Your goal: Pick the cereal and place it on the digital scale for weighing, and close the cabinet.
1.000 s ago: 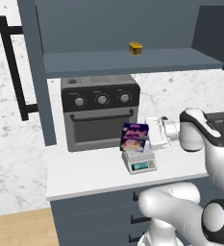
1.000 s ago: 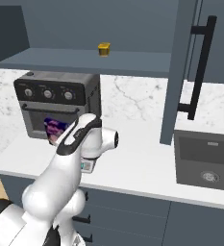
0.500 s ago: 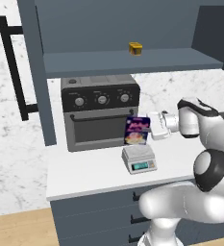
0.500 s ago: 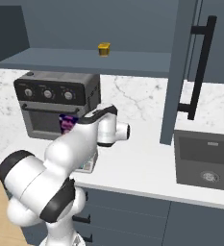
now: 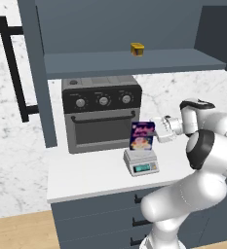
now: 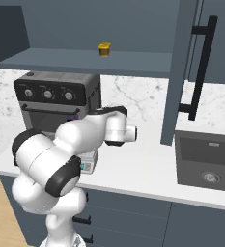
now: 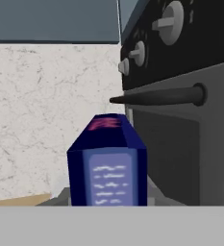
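**A:** ok so where's the cereal (image 5: 142, 135) being kept right now?

**B:** it's being held upright right over the digital scale (image 5: 141, 162); in the left base view the box's lower edge is sitting at the platform, but whether it's actually resting on it can't be told; the front with the bowl picture is being shown toward the camera; the whole lot is being parked on the white counter (image 5: 85, 177), just in front of the toaster oven (image 5: 101, 111)

**A:** and the gripper (image 5: 157, 132)?

**B:** it's being brought in from the right side of the box; the fingers are being kept clamped on the cereal, as narrow as the box lets them get; in the hand view the box (image 7: 107, 161) is being seen close up from its narrow side, with the oven's handle bar and knobs just beside it

**A:** cabinet (image 5: 34, 73) situation?

**B:** it's being left open; the door is being seen edge-on with its long black bar handle (image 5: 15, 68) sticking out to the side; a tiny yellow-orange thing (image 5: 137, 48) is being kept on the shelf inside; in the right base view the other door (image 6: 180, 67) is being swung out too, near the sink (image 6: 206, 160); the scale (image 6: 87, 163) is being mostly hidden there by the arm
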{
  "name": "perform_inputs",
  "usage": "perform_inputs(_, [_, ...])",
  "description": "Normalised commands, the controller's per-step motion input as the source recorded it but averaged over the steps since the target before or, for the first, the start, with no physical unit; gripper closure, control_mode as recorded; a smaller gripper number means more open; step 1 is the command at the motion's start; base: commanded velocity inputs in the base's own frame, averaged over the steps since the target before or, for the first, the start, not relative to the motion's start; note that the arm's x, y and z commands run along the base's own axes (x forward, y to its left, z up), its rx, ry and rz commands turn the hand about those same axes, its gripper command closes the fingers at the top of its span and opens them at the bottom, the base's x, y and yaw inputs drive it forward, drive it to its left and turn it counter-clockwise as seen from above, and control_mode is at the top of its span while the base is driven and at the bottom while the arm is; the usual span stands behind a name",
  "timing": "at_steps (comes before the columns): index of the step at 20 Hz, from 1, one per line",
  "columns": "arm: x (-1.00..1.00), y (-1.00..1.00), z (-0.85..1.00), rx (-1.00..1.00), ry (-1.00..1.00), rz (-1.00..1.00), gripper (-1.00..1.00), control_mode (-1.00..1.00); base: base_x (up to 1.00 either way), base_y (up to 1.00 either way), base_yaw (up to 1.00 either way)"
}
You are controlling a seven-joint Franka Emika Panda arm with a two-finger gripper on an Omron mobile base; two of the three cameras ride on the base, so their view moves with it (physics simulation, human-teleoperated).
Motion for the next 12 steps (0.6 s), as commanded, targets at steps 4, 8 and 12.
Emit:
perform_inputs(4, [0.13, 0.0, -0.29, 0.0, 0.0, 0.0, 1.0, -1.0, 0.0, 0.0, 0.0])
perform_inputs(8, [0.08, 0.0, -0.25, 0.0, -0.02, 0.0, 1.0, -1.0, 0.0, 0.0, 0.0])
perform_inputs(12, [0.0, 0.0, -0.18, 0.0, -0.08, 0.0, 1.0, -1.0, 0.0, 0.0, 0.0])
